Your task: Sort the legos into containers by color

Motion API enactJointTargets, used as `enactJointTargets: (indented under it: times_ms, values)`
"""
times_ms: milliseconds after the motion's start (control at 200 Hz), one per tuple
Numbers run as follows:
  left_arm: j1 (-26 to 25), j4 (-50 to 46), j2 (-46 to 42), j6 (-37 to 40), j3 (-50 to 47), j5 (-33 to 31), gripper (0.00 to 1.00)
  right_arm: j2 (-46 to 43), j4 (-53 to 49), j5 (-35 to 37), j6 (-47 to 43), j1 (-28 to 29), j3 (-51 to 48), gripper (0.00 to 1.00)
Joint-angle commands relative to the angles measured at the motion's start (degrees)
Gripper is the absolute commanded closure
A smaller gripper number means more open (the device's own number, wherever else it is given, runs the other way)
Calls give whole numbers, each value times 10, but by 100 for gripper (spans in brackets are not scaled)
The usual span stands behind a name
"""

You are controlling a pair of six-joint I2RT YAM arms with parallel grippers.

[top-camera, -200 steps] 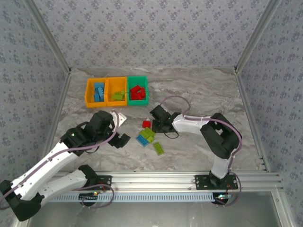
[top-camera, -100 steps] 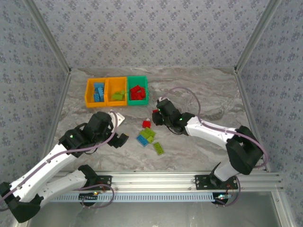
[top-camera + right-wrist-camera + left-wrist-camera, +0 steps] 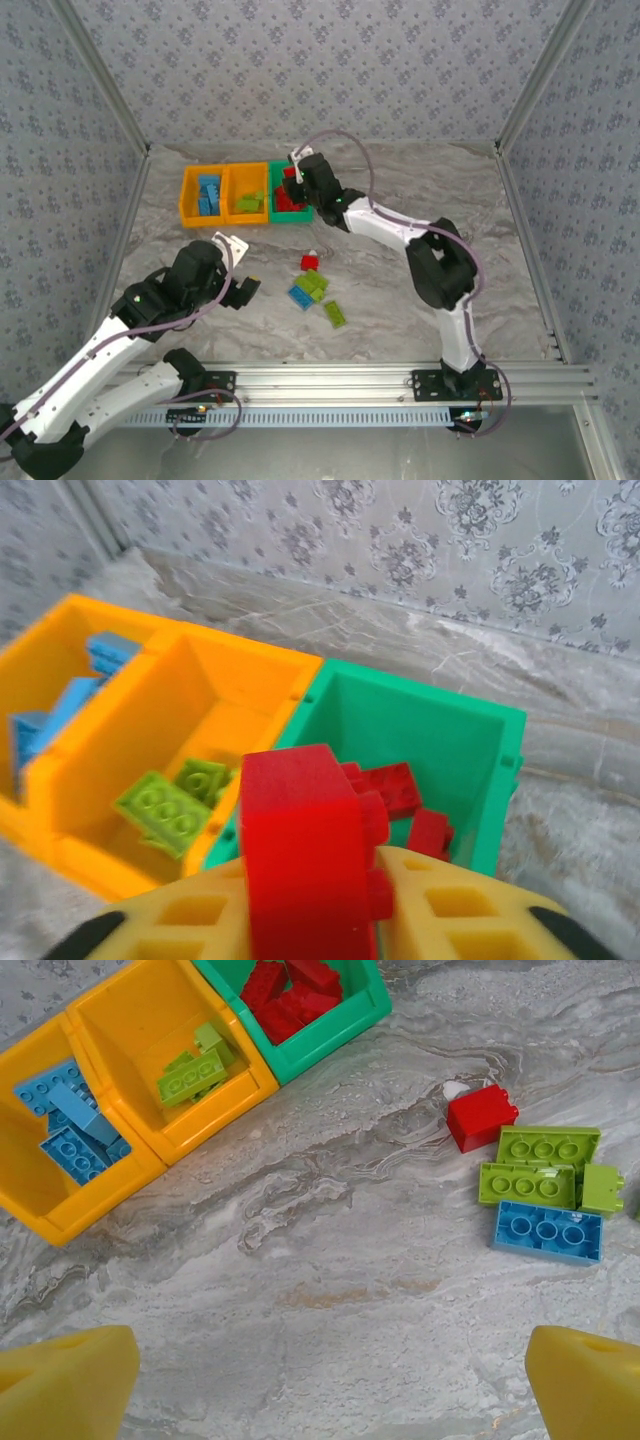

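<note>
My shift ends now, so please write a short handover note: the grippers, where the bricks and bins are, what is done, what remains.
Left gripper: open, empty, over the table.
Right gripper: shut on a red brick, at the green bin.
Done: blue bricks in left orange bin, lime bricks in middle orange bin, reds in green bin.
To do: drop the held brick; then sort the loose pile: one red, one blue, several lime.

Table (image 3: 430, 215): grey marbled top. Far-left area: containers (image 3: 225, 195), 3 joined in a row, along far edge. Centre: loose legos (image 3: 313, 286), i.e. red brick (image 3: 310, 262), lime bricks (image 3: 547, 1146) clustered, blue brick (image 3: 548, 1232) just beside. Single lime brick (image 3: 335, 314) apart, twd near edge.
</note>
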Motion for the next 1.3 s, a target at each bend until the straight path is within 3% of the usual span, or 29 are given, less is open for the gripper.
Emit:
enactJointTargets:
  times_ms: [0, 270, 490, 580, 720, 909, 1009, 1124, 1199, 1294]
  values:
    - [8, 8, -2, -1, -2, -11, 1, 42, -71, 1, -27, -10, 59, 55]
    - [18, 15, 12, 0, -4, -5, 1, 16, -113, -16, -34, -10, 73, 50]
    - [23, 36, 15, -77, -2, -25, 1, -137, -119, -53, -19, -12, -47, 46]
    - [23, 55, 20, -164, 6, -28, 1, -221, -116, -76, -14, -14, -124, 42]
    - [22, 92, 31, -360, -8, -35, 1, -360, -126, -117, -5, -15, -252, 31]
    - [-10, 167, 80, -562, -47, 44, 1, -541, -118, -126, 44, -16, -434, 17]
    - [-67, 230, 126, -634, -76, 41, 1, -619, -131, -139, 64, -17, -502, 8]
    - [-129, 235, 200, -719, -77, -2, 3, -677, -158, -138, 79, -18, -546, 6]
    - [-142, 207, 254, -791, -66, -8, 6, -696, -169, -128, 84, -19, -559, 5]
    - [-145, 240, 311, -800, -63, 24, 7, -702, -164, -125, 89, -22, -569, 5]
